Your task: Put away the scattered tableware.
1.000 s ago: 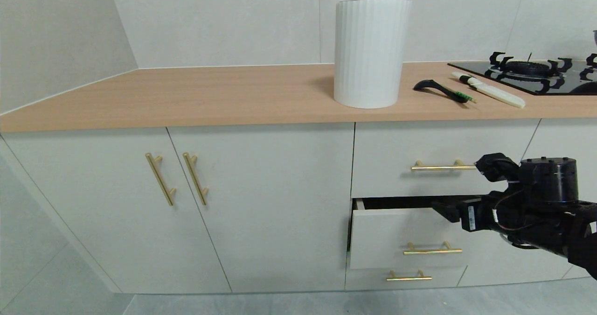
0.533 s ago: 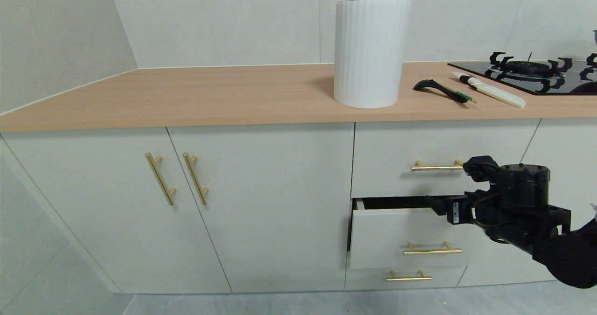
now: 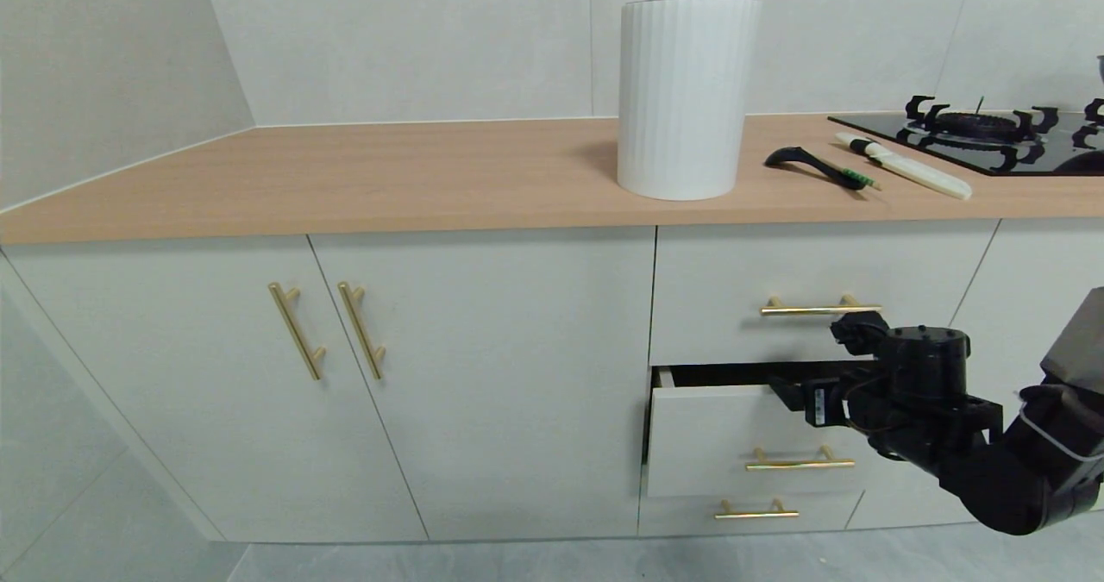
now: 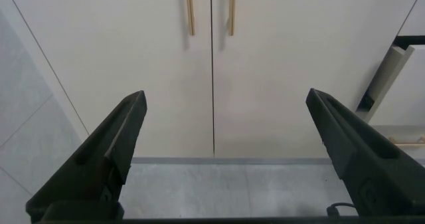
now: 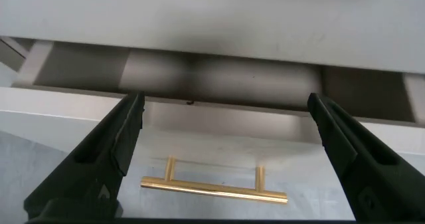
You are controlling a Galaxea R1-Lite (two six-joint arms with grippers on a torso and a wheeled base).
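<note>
On the wooden countertop (image 3: 388, 177) lie a black spoon (image 3: 798, 159), a thin green-marked stick (image 3: 856, 176) and a white knife (image 3: 914, 172), to the right of a tall white ribbed container (image 3: 681, 99). Below them the middle drawer (image 3: 716, 435) stands a little way out, a dark gap above its front. My right gripper (image 3: 789, 390) hovers at the drawer's upper right edge, in front of that gap. In the right wrist view it (image 5: 226, 104) is open and faces the gap and the drawer's gold handle (image 5: 212, 187). My left gripper (image 4: 226, 101) is open and holds nothing, low before the double cabinet doors (image 4: 212, 51).
A black gas hob (image 3: 975, 134) takes up the countertop's far right. The closed top drawer has a gold handle (image 3: 815, 309) just above my right gripper. A bottom drawer handle (image 3: 756, 511) sits near the grey floor (image 4: 219, 184). Tiled walls close the back and left.
My right arm has moved left and slightly down, bringing its gripper closer to the middle drawer's top edge. The drawer and countertop items have not moved.
</note>
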